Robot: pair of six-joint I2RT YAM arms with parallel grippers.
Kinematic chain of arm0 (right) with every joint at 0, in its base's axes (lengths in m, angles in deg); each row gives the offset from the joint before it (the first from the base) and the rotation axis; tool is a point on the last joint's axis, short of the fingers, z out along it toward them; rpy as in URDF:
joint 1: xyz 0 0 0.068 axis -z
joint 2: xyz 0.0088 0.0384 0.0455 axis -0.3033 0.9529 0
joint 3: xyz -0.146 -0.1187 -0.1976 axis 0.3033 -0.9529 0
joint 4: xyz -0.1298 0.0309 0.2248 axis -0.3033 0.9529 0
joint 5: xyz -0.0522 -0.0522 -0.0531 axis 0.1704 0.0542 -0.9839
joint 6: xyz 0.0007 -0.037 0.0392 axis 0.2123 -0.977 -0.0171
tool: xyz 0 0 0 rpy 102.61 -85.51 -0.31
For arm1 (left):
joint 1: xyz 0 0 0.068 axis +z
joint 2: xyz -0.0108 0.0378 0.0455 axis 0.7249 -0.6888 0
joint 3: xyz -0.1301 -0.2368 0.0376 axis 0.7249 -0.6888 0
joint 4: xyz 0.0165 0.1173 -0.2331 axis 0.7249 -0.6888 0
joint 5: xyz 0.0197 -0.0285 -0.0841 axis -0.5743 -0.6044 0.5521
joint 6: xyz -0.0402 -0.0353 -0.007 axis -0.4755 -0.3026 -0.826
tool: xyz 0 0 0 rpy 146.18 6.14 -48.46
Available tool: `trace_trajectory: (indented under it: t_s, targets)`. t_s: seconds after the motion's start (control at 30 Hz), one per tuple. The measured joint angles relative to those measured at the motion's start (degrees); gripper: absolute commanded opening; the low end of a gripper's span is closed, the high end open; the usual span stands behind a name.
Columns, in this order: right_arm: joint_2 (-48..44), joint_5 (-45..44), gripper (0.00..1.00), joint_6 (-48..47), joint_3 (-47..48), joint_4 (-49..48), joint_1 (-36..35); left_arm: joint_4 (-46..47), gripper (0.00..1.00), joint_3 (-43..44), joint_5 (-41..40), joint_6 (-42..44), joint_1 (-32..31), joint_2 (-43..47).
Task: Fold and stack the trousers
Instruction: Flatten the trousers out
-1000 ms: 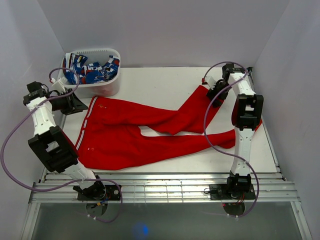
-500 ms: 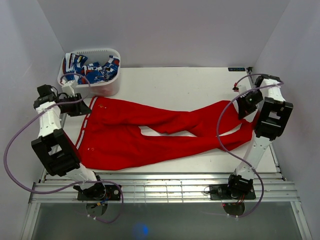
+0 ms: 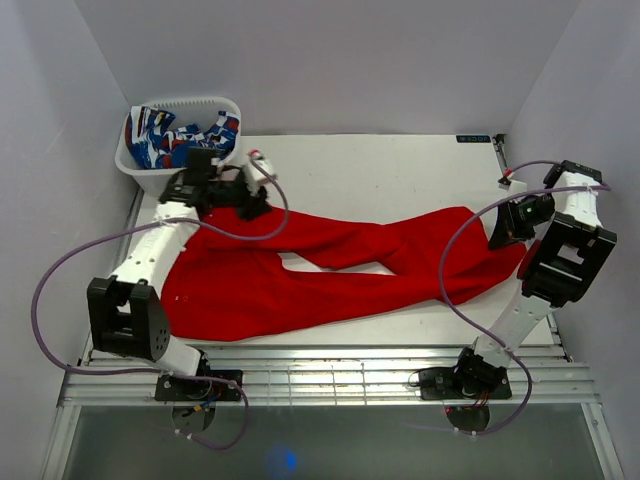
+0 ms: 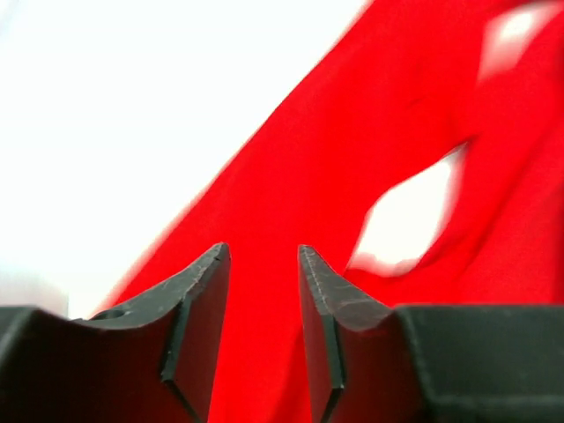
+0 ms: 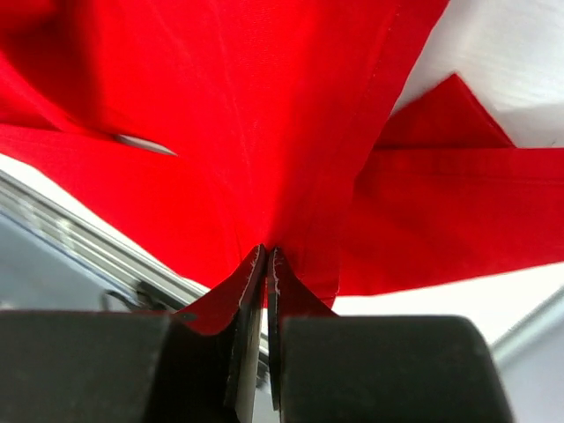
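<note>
1. The trousers (image 3: 330,262) lie spread on the white worktop (image 3: 350,170), waist end nearest the basket (image 3: 135,168) and both legs running away from the basket
2. The basket holds a blue-white-red patterned cloth (image 3: 185,140)
3. The left end effector (image 4: 263,254) hovers just beside the basket, over the edge of the trousers near the waist end; its fingers are spread a little with nothing between them, and the red fabric beyond is blurred
4. The right end effector (image 5: 266,254) is at the leg ends, the part of the trousers farthest from the basket; its fingers are pressed together, pinching a fold of the red fabric, which fans out from the pinch
5. A sliver of bare worktop shows between the two legs
</note>
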State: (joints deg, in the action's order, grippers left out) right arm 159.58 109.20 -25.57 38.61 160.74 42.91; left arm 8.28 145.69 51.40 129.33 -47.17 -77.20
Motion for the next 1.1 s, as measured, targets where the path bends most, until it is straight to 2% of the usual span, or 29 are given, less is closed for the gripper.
trace_trajectory:
  t_s: [0.17,0.23,0.37,0.47,0.57,0.67,0.8,0.9,1.1]
  targets:
    - [-0.1,10.8,0.08,3.8,-0.1,0.0,1.3,6.8,0.51,1.6,-2.2,7.6,-27.4,-2.1]
    - [-0.5,15.9,0.08,5.6,-0.4,-0.2,1.0,7.5,0.52,4.9,-2.8,9.8,-34.1,-5.9]
    - [-5.0,24.9,0.08,10.5,-5.9,-3.6,0.6,12.2,0.51,12.9,-5.3,12.9,-42.5,-16.2]
    - [-11.1,30.5,0.08,16.1,-12.7,-7.9,0.5,17.8,0.5,15.1,-6.4,10.6,-46.7,-22.4]
    - [-18.6,34.8,0.08,24.5,-20.3,-15.4,0.5,24.4,0.49,16.6,-6.8,1.7,-49.9,-26.9]
    - [-24.9,38.0,0.08,33.9,-25.9,-23.7,0.6,31.4,0.5,16.8,-7.9,-9.8,-51.8,-28.2]
    - [-30.4,40.7,0.08,46.6,-29.6,-34.4,0.8,38.7,0.51,16.3,-10.2,-18.1,-53.9,-28.1]
    - [-32.9,41.8,0.08,52.4,-29.5,-39.3,2.4,39.9,0.51,13.9,-10.8,-17.5,-54.6,-27.7]
    - [-38.8,41.0,0.08,57.8,-29.5,-41.6,11.1,38.2,0.51,6.5,-10.9,-7.4,-53.6,-27.2]
